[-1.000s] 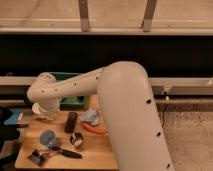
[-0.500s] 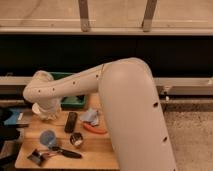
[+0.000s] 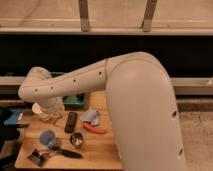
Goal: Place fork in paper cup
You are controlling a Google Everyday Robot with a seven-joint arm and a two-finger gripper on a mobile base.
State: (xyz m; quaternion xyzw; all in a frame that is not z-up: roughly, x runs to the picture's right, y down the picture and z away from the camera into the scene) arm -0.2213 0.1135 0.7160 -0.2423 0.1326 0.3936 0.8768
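My fingers (image 3: 49,114) hung below my wrist at the left end of the wooden desk (image 3: 97,150), just beside the cream-white tapered paper cup (image 3: 37,108). I could not tell whether they were spread or pinching. The thin silvery fork was hidden from me.

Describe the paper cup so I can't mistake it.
On the wooden table, look at the back-left corner, where the gripper hangs. The paper cup stands left of it. It is cream-white and plain, unlike the blue cup and shiny metal cup nearer the front.
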